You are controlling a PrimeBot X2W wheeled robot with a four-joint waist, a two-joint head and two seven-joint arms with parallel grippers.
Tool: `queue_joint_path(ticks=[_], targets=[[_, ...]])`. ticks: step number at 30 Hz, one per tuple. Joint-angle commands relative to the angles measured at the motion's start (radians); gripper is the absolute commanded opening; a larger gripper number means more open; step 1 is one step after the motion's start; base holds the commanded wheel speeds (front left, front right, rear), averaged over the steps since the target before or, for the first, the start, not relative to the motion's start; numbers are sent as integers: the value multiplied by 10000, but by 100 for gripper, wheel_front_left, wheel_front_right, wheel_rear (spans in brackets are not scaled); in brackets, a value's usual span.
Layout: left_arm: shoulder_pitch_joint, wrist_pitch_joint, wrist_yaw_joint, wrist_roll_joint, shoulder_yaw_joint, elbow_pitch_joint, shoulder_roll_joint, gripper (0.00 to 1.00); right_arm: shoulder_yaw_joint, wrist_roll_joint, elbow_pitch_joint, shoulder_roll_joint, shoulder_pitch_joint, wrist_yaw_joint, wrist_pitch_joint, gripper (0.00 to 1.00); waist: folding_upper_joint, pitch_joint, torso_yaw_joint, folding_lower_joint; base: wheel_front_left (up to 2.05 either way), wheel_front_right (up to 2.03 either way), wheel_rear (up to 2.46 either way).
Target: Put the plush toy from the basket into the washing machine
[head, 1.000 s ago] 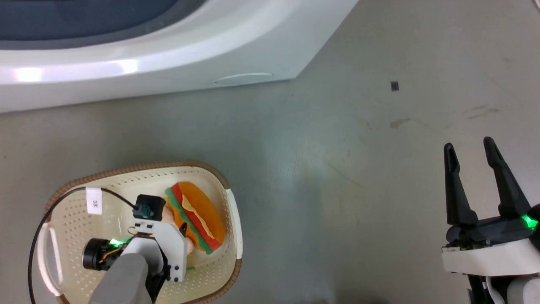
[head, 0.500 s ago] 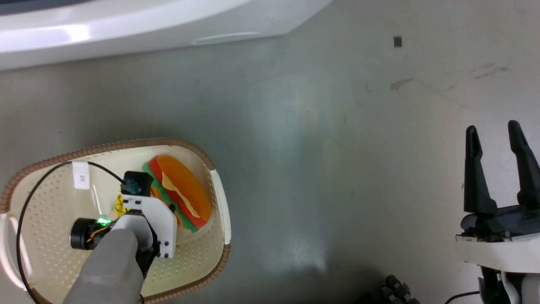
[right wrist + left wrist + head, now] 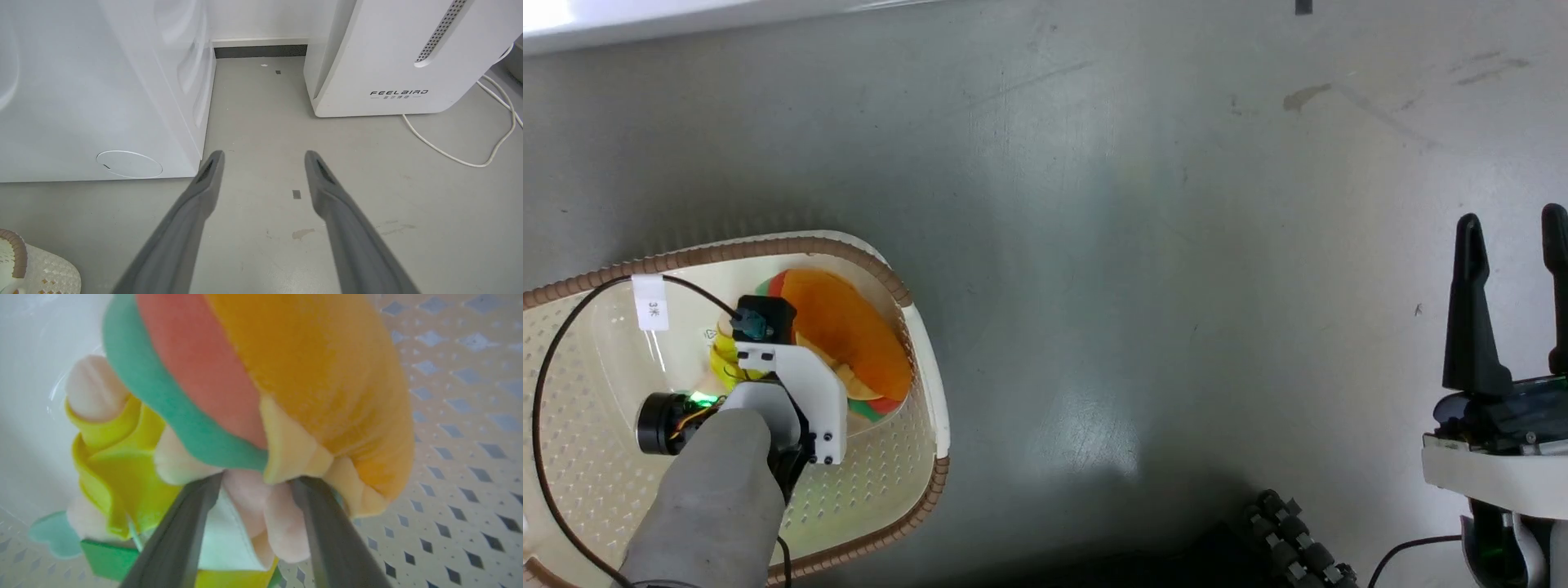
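We find the plush toy (image 3: 849, 335) inside the basket (image 3: 929, 392), at the end towards the robot's right, its orange bun close against the perforated wall. The left arm (image 3: 711, 506) reaches down into the basket from above and covers part of the toy in the head view. In the left wrist view, the left gripper (image 3: 256, 486) has its two fingers drawn in on a pale pink limb of the toy, one finger on either side. A pale tag and the yellow part lie just beside them, and the green, red and orange layers rise past the fingertips. We cannot tell whether the toy rests on the basket bottom or is raised off it. The right gripper (image 3: 1512, 216) hangs over the bare grey floor (image 3: 1135, 245), well apart from the basket, fingers spread with nothing between them. In the right wrist view the washing machine (image 3: 81, 102) stands beyond the basket, showing its white front and round lower cover. A slanted appliance (image 3: 388, 53) with a white cable (image 3: 449, 157) stands to its right in that view.
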Motion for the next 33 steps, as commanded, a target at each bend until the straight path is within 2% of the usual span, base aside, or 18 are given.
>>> queue_joint_path(ticks=[1, 14, 24, 33], targets=[[30, 115, -51, -83, -37, 166, -28, 0, -42, 40, -50, -1, -171, -9, -84, 100, 0, -32, 3, -1, 0, 0, 0], [519, -120, -366, -400, -110, 166, -131, 0, -124, -65, 169, -1, -264, -9, -84, 100, 0, -997, 72, -1, 0, 0, 0], [1320, -631, -564, -633, -250, 166, -187, 0, -270, -115, 532, -1, -344, -9, -84, 100, 0, -2799, 257, -1, 0, 0, 0], [2373, -1828, -643, -863, -483, 83, -502, 0, -349, -203, 825, -1, 77, -9, -84, 100, 0, -4570, 656, -1, 0, 0, 0]])
